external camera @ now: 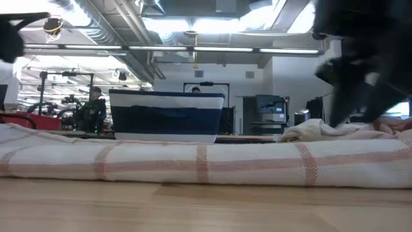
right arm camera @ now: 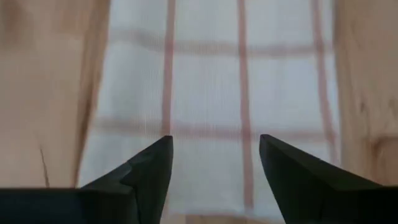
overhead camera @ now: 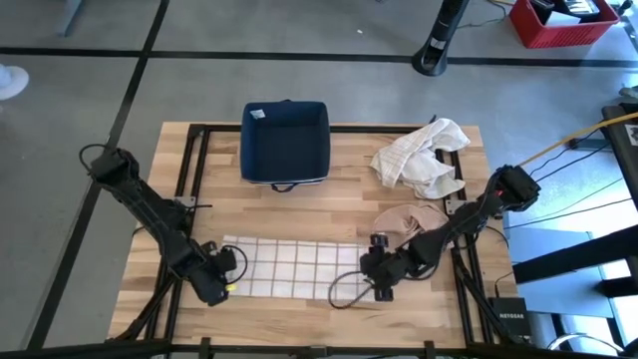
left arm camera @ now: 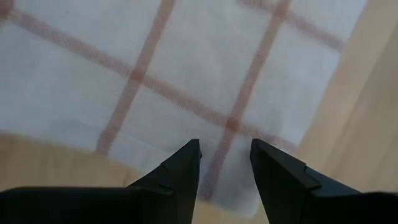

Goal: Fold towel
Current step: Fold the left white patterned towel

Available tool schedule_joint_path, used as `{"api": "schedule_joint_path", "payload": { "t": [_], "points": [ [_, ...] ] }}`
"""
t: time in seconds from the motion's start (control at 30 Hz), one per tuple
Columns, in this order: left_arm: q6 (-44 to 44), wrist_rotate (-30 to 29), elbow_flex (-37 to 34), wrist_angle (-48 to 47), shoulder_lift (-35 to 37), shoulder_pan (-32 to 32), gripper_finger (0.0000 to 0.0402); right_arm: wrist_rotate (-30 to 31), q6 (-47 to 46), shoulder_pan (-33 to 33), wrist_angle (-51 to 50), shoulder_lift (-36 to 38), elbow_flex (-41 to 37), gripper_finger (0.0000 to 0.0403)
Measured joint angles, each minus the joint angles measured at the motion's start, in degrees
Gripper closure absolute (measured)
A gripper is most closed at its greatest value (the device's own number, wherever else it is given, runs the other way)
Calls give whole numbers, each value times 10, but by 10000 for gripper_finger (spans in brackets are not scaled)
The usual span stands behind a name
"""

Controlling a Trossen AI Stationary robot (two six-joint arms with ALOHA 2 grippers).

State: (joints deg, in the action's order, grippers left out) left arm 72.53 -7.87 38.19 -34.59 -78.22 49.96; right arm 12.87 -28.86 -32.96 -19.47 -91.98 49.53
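Cloth this thin will be light and limp: the checked towel (overhead camera: 291, 267) should sag, crease and slide on bare wood if pulled from one end, so I judge the sound hold is a pinch at both end hems or corners together, lifted evenly. It lies flat in a long folded strip along the near edge of the table (overhead camera: 199, 214), on the robot's side of the dark blue bin (overhead camera: 285, 142) and well apart from it.

The left gripper (left arm camera: 225, 163) sits low at the towel's left end, arm stretched down across the table's left side. Its fingers (left arm camera: 180, 171) stand partly apart over the hem near a corner, tips at the fabric; whether they have cloth pinched I cannot tell. The right gripper (right arm camera: 214, 163) is at the towel's opposite end, forearm angled in from the table's right edge, wrist looking along the strip. Its jaws stand wide and hold nothing, the towel lying flat between and beyond them.

Farther from the towel, behind the right gripper, lies a small beige cloth (overhead camera: 409, 216); beyond that, beside the bin, a crumpled white cloth (overhead camera: 424, 155) sits in a heap.
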Motion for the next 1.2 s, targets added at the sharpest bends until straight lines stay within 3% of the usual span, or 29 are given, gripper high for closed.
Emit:
{"api": "schedule_joint_path", "payload": {
  "t": [0.17, 0.3, 0.53, 0.67, 0.8, 0.87, 1.03, 1.2],
  "points": [
    [42, 1, -26, 18, -1, 28, 265, 44, -11, -8, 2, 0, -48, 163],
    [70, -5, -44, 48, -1, 37, 265, 44, -13, 0, 2, 0, -62, 170],
    [63, 25, 10, -1, 41, 28, 265, -75, -86, 7, -39, 36, -30, 171],
    [32, -44, 58, -66, 88, 20, 265, -90, -213, -9, -4, 62, -31, 168],
    [-92, -224, 71, -26, 113, 1, 265, -36, -361, -33, 66, 62, -50, 155],
    [-180, -276, 71, 12, 107, -25, 265, -12, -442, -42, 84, 57, -68, 148],
    [-398, -265, 71, 160, 48, -126, 265, 52, -610, -72, 153, 55, -125, 141],
    [-539, -188, 71, 318, -38, -209, 265, 100, -684, -80, 230, 50, -156, 143]
  ]
}}
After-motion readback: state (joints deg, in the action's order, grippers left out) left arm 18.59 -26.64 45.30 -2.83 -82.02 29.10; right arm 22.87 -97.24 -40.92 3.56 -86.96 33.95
